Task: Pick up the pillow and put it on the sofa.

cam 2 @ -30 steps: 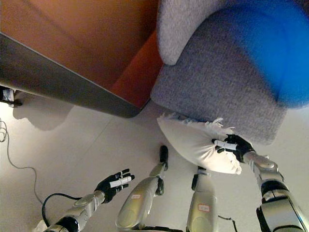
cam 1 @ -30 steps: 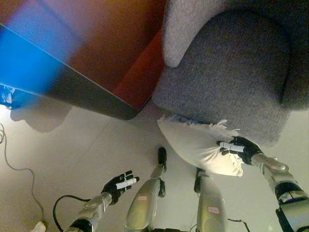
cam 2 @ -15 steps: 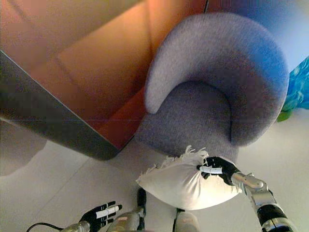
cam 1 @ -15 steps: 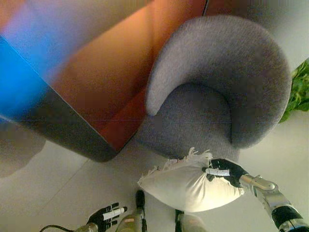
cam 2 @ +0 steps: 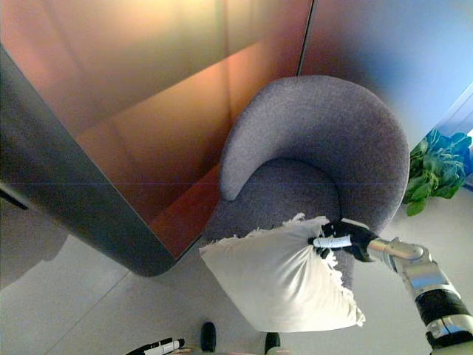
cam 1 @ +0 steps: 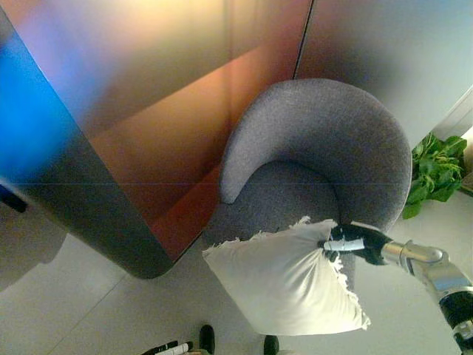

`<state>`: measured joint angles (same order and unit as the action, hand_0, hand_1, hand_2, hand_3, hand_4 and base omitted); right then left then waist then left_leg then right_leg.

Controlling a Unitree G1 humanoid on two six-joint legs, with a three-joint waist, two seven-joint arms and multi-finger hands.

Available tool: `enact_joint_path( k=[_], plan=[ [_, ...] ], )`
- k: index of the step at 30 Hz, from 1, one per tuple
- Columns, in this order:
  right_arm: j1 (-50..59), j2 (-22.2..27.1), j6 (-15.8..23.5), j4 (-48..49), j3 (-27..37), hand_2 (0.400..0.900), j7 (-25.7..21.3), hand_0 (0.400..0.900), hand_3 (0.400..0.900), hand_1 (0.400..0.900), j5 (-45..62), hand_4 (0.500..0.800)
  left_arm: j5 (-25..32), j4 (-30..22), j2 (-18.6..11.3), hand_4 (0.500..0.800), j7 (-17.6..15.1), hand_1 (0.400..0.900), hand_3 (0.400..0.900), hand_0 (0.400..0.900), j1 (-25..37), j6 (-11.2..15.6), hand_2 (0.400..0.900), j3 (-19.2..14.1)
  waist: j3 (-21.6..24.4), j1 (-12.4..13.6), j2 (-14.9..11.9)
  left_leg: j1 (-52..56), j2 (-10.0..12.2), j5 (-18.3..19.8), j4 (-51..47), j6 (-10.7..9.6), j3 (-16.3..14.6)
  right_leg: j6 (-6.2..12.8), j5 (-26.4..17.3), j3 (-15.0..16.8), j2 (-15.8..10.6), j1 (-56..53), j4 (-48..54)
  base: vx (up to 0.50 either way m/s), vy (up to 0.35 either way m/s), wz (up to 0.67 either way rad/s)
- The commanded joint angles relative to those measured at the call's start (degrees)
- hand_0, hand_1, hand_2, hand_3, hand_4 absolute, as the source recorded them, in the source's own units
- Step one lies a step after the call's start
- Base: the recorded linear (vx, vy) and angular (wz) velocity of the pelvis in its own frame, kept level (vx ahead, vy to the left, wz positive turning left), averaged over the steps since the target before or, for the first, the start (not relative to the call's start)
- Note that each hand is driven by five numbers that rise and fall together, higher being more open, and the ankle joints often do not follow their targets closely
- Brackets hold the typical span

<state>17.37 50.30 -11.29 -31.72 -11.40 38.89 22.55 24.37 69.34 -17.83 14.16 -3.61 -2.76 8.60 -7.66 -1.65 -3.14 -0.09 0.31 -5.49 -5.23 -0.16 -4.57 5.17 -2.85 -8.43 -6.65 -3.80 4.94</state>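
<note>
A white fringed pillow (cam 1: 284,277) hangs in the air in front of the grey round sofa chair (cam 1: 325,155), its upper corner over the seat's front edge. My right hand (cam 1: 355,242) comes in from the right and is shut on the pillow's upper right edge. Only the fingertips of my left hand (cam 1: 168,348) show at the bottom edge, stretched out straight and holding nothing.
A tall dark-and-orange panel wall (cam 1: 148,148) stands left of the chair, its rounded corner close to the seat. A green potted plant (cam 1: 436,174) sits at the right beyond the chair. Pale floor (cam 1: 66,303) spreads at the lower left.
The view has tilted up, showing the whole chair and the plant. My right hand has lifted the pillow higher, up to the seat's front edge. The left hand is now almost out of view.
</note>
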Motion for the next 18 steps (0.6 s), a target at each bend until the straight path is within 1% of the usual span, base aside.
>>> enact_joint_path(
  k=[1, 3, 6, 12, 15, 18],
  plan=[
    [24.31, 8.62, 2.18, -5.99, 1.96, 0.400, -0.49, 0.400, 0.400, 0.400, 13.65, 0.500, -2.65, 5.43, -0.86, 0.800, -0.77, 0.900, 0.900, 0.900, 0.78, -0.25, 0.900, 0.73, 4.75, 2.06, -2.77, 5.51, -1.09, 9.55, 2.13, -2.29, -3.01, 1.26, 2.28, -1.75, 1.52, 0.65, -3.02, 0.05, -0.032, 0.05],
    [31.04, 10.67, 0.25, -12.11, 0.26, 0.400, 0.02, 0.400, 0.400, 0.400, 15.82, 0.500, -2.52, 6.36, -0.99, 0.800, -1.16, 0.900, 0.900, 0.900, 0.64, 0.02, 0.900, 1.13, 5.15, 2.92, -3.31, 5.75, -1.06, 9.53, 1.91, -2.30, -2.69, 1.23, 2.21, -2.04, 1.72, 0.17, -2.69, 0.05, -0.039, 0.05],
    [39.26, 12.16, -2.67, -18.43, -2.73, 0.400, -0.63, 0.400, 0.400, 0.400, 18.88, 0.500, -3.36, 7.53, -0.99, 0.800, -1.30, 0.900, 0.900, 0.900, 0.15, 0.31, 0.900, 1.44, 5.61, 3.98, -3.84, 6.03, -1.01, 9.27, 1.45, -2.33, -2.37, 1.15, 2.03, -2.43, 2.03, -0.54, -2.05, 0.05, -0.045, 0.09],
    [51.10, 11.92, -5.91, -24.93, -9.32, 0.400, -2.40, 0.400, 0.400, 0.400, 20.02, 0.500, -4.50, 9.34, -1.01, 0.800, -2.12, 0.900, 0.900, 0.900, -0.83, 0.97, 0.900, 1.51, 6.00, 5.48, -4.39, 5.92, -1.05, 8.79, 1.08, -2.61, -1.63, 0.85, 1.61, -3.10, 2.38, -1.20, -0.94, 0.05, -0.041, 0.10],
    [55.73, 10.71, -6.77, -26.26, -11.98, 0.400, -5.89, 0.400, 0.400, 0.400, 20.89, 0.500, -4.60, 9.60, -0.91, 0.800, -2.30, 0.900, 0.900, 0.900, -1.09, 0.76, 0.900, 1.53, 6.29, 5.96, -4.47, 5.79, -1.20, 8.62, 0.87, -2.78, -0.99, 0.61, 1.80, -3.12, 2.65, -1.38, -0.65, 0.07, -0.026, 0.13],
    [58.86, 10.10, -8.89, -28.47, -13.60, 0.400, -8.46, 0.400, 0.400, 0.400, 18.97, 0.500, -4.68, 9.68, -0.65, 0.800, -2.24, 0.900, 0.900, 0.900, -1.16, 0.49, 0.900, 1.59, 6.50, 6.48, -4.56, 5.24, -1.26, 8.43, 0.80, -2.97, -0.55, 0.38, 2.05, -3.09, 2.83, -1.26, -0.40, 0.05, -0.014, 0.16]
  ],
)
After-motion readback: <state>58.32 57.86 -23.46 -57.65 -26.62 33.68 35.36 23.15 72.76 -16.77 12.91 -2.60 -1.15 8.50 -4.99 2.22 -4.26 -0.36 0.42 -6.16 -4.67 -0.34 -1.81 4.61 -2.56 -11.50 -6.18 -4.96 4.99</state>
